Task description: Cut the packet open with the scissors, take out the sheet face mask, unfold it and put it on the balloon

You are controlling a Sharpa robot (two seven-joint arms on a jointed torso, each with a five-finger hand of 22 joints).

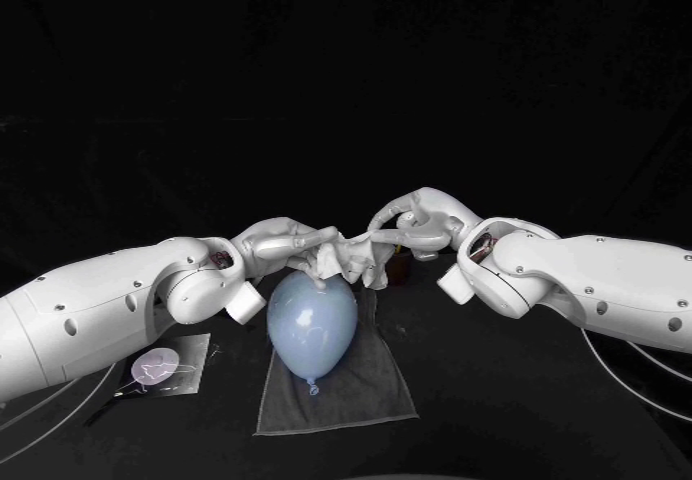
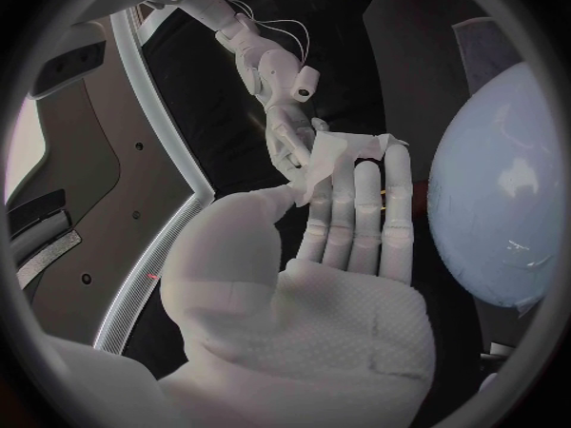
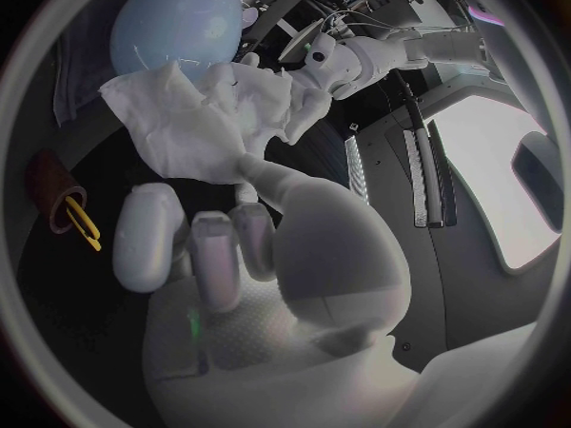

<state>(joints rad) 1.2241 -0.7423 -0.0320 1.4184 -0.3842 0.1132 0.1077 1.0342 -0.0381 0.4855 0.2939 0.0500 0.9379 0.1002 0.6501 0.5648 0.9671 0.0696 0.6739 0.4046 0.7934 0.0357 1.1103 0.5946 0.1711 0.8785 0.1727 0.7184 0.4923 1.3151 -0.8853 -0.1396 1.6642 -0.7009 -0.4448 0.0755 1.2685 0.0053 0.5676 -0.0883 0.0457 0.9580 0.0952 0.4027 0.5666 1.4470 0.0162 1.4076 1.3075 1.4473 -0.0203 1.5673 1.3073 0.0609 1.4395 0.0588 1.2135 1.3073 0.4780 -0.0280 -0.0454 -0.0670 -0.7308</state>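
I see the balloon (image 1: 313, 318) nearest, pale blue, lying on a grey cloth (image 1: 361, 395) with its knot toward me. Over its far end hangs the mask (image 1: 343, 262), white and crumpled, pinched by both the left hand (image 1: 281, 245) and the right hand (image 1: 411, 228).

White arms (image 1: 87, 310) (image 1: 620, 280), white robot hands (image 1: 281, 245) (image 1: 411, 228)

Balloon (image 1: 312, 320) blocks centre; packet (image 1: 170, 368) near left arm (image 1: 101, 310); room right of cloth (image 1: 364, 392).
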